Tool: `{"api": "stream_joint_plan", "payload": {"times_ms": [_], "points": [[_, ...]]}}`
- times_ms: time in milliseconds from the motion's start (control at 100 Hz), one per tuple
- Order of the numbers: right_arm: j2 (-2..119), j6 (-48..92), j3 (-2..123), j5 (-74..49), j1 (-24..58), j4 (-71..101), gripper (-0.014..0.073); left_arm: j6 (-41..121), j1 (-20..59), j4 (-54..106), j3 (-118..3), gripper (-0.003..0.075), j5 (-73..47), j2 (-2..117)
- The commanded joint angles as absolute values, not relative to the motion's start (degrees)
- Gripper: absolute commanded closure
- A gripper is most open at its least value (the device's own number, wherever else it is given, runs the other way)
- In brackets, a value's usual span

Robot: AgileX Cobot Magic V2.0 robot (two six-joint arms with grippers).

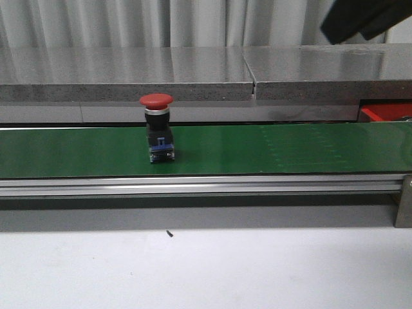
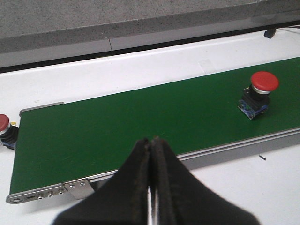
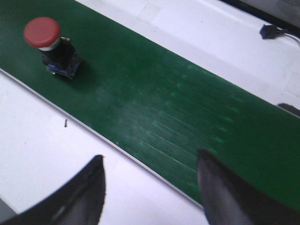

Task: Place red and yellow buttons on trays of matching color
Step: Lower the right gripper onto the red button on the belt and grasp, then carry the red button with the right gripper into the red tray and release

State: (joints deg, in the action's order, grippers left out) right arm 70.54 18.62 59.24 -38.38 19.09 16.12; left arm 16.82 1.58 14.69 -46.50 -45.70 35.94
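Note:
A red button (image 1: pixel 158 129) with a mushroom cap stands upright on the green belt (image 1: pixel 270 151), left of centre in the front view. My left gripper (image 2: pixel 152 140) is shut with nothing in it; it hovers over the belt's near rail, well apart from that red button (image 2: pixel 258 93). Another red button (image 2: pixel 4 127) sits on the white table just past the belt's end. My right gripper (image 3: pixel 151 159) is open and empty above the near belt edge, far from the red button (image 3: pixel 49 44). The red tray (image 1: pixel 385 113) peeks out at far right. No yellow button or yellow tray shows.
A grey stone ledge (image 1: pixel 193 74) runs behind the belt. The aluminium rail (image 1: pixel 193 187) borders its near side, with white table (image 1: pixel 206 270) in front. A black cable plug (image 3: pixel 269 32) lies beyond the belt. A dark shape (image 1: pixel 364 19) hangs at top right.

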Motion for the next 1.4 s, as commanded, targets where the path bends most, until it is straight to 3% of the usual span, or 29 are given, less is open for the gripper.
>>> {"api": "stream_joint_plan", "payload": {"times_ms": [0,460,950,1020,1240,1390], "points": [[73.4,19.2,65.1,-37.2,21.2,16.5,0.0056,16.9,2.0,16.0,-47.9,0.0739,-41.5,35.9],[93.9,19.2,86.4,-48.1,30.1,17.1,0.006,16.9,2.0,16.0,-47.9,0.0739,-41.5,35.9],[106.3,19.2,95.2,-47.9,31.2,19.8,0.0067,16.9,2.0,16.0,-47.9,0.0739,-41.5,35.9],[107.0,19.2,95.2,-47.3,31.2,19.6,0.0127,16.9,2.0,16.0,-47.9,0.0739,-41.5,35.9],[107.2,19.2,95.2,-46.9,31.2,16.9,0.0495,16.9,2.0,16.0,-47.9,0.0739,-41.5,35.9],[105.2,19.2,95.2,-45.5,30.4,16.5,0.0555,16.9,2.0,16.0,-47.9,0.0739,-41.5,35.9]]}}
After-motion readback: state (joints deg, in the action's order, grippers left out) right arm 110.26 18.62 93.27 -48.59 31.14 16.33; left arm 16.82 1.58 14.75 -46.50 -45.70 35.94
